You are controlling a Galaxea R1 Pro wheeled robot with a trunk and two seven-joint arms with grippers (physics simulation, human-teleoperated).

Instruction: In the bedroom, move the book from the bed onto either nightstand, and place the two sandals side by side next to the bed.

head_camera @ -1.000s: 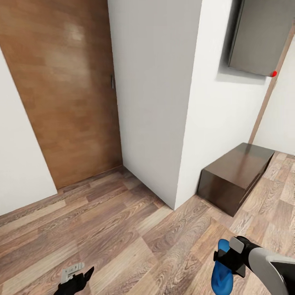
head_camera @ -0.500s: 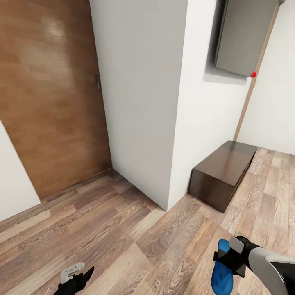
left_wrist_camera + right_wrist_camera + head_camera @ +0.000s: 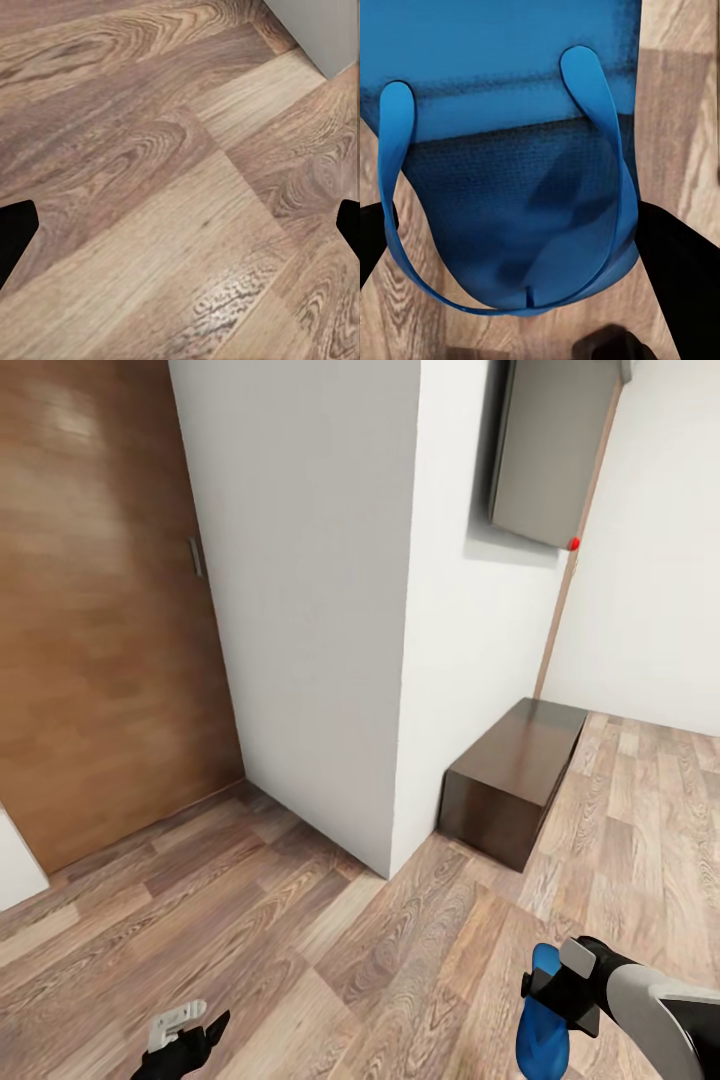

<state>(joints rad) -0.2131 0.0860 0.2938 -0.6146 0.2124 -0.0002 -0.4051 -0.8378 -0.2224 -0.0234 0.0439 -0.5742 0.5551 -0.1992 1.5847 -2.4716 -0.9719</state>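
Note:
My right gripper (image 3: 548, 996) hangs low at the right of the head view, shut on one bright blue sandal (image 3: 538, 1032) held above the wood floor. Up close in the right wrist view, the sandal (image 3: 510, 142) has its thin blue straps curving over the sole, and the gripper (image 3: 517, 251) has a black finger (image 3: 675, 262) on either side of it. At the lower left, my left gripper (image 3: 190, 1038) is open. In the left wrist view that gripper (image 3: 180, 225) holds nothing, with bare floorboards between its fingertips (image 3: 15, 232). The book, the bed and the nightstand are out of view.
A white wall corner (image 3: 400, 660) juts out straight ahead. A brown wooden door (image 3: 100, 640) stands to its left. A long low dark cabinet (image 3: 510, 780) sits against the wall to the right, under a grey wall panel (image 3: 545, 450). Wood floor (image 3: 300, 940) lies in front.
The whole head view has shifted: the wall corner, door and cabinet sit further left in the picture. Both grippers keep their places, and the right one still holds the sandal.

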